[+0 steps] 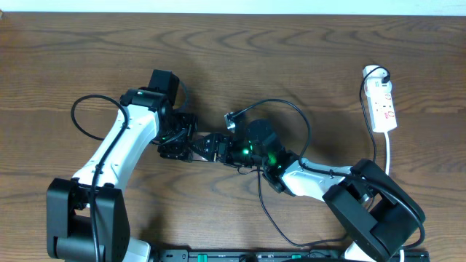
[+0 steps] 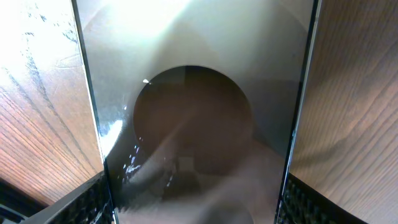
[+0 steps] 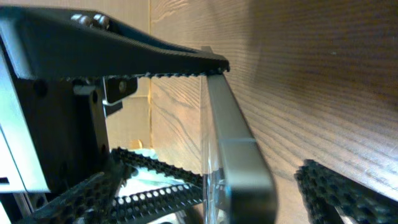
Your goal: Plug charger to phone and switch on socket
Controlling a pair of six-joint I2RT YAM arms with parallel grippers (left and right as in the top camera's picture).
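Observation:
The phone (image 1: 207, 145) is held up on edge over the table's middle, between my two grippers. In the left wrist view the phone (image 2: 199, 112) fills the frame with its dark round mark, and my left gripper (image 2: 196, 208) is shut on its two long edges. My left gripper (image 1: 194, 144) reaches in from the left. My right gripper (image 1: 223, 148) comes from the right; it (image 3: 208, 193) stands open astride the phone's end (image 3: 239, 168), with a gap to the right finger (image 3: 339, 190). The charger (image 1: 295, 113) loops on the table, its tip (image 1: 231, 116) lying free. The socket (image 1: 384, 105) lies at far right.
The socket's white cord (image 1: 388, 149) runs down the right side towards the right arm's base (image 1: 375, 211). The left arm's black cable (image 1: 81, 116) loops out at the left. A dark rail (image 1: 291, 256) lines the front edge.

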